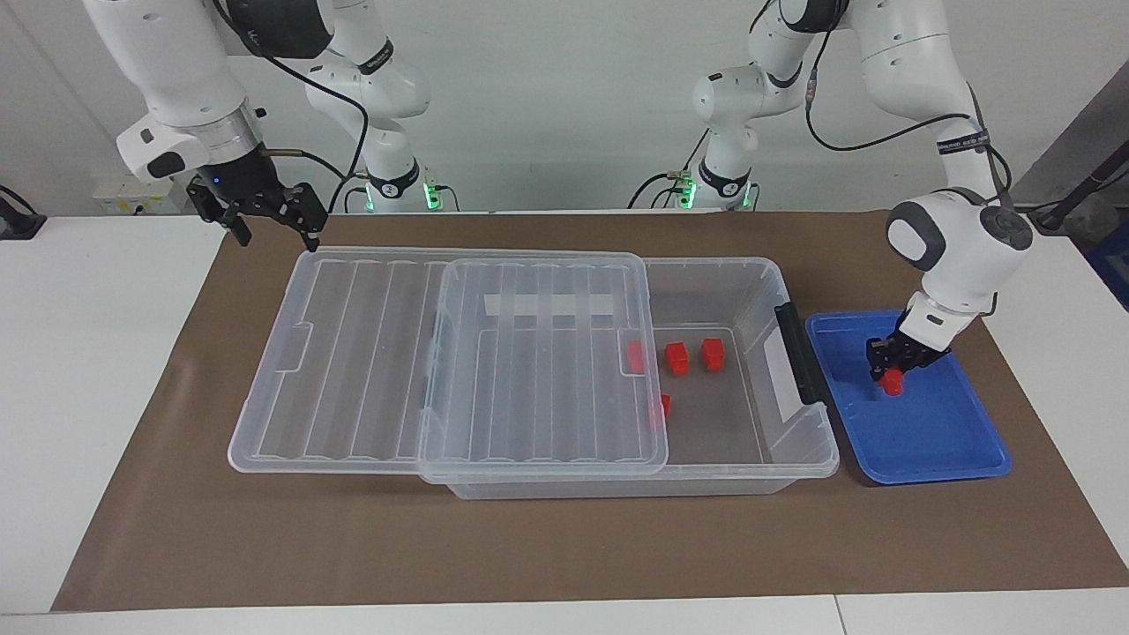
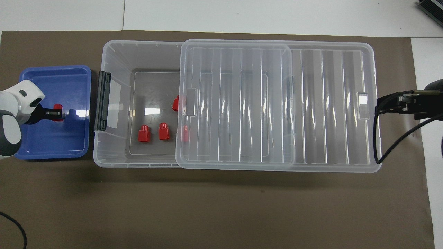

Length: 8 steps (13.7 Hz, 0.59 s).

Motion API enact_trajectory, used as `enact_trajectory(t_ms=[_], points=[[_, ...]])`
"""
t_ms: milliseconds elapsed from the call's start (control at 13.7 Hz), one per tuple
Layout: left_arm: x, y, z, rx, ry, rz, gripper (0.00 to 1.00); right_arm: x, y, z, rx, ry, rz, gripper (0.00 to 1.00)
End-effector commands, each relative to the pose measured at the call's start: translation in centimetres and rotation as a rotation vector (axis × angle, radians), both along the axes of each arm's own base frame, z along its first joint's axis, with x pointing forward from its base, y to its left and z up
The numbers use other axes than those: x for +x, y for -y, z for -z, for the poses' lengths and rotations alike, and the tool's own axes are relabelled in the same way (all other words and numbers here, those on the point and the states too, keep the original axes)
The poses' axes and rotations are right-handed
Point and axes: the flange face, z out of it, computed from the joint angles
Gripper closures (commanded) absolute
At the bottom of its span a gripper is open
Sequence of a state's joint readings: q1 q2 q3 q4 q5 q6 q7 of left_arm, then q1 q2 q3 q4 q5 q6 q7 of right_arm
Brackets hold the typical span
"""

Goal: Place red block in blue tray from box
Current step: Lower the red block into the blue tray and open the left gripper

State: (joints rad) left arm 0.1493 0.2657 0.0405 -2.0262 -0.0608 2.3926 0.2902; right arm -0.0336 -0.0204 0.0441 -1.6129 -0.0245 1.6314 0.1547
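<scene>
White strip [image 1: 549, 305] on box [image 1: 750, 282]; unlettered

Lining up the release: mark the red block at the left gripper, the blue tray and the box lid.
red block [image 1: 893, 382]: facing view, its exposed lower end.
blue tray [image 1: 935, 441]: facing view, bare floor.
box lid [image 2: 238, 103]: overhead view, ribbed middle.

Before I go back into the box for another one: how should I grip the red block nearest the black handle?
Take that red block by its wider body, not the narrow stub on one end, with the pincer coming straight down through the uncovered part of the box. It stands clear of its neighbour and the lid.
</scene>
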Motion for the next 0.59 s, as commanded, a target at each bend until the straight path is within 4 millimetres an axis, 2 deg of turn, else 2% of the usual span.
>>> enact_trajectory(t_ms=[0,73,366,439,512], points=[[-1.2,0.1,1.1,-0.001,0.021,-0.021,1.00,0.2,2.2,1.8,0.011,0.055,0.050,0.93],[-1.4,0.2,1.5,-0.001,0.025,-0.023,1.00,0.3,2.8,2.6,0.012,0.067,0.062,1.00],[-2.2,0.2,2.8,0.003,0.032,-0.027,1.00,2.1,5.7,5.6,0.008,0.149,0.106,1.00],[-2.2,0.2,2.9,0.003,0.031,-0.027,0.95,2.6,6.2,6.3,0.006,0.156,0.115,1.00],[-2.2,0.3,2.8,0.003,0.032,-0.025,0.71,3.3,6.6,7.5,0.005,0.155,0.120,1.00]])
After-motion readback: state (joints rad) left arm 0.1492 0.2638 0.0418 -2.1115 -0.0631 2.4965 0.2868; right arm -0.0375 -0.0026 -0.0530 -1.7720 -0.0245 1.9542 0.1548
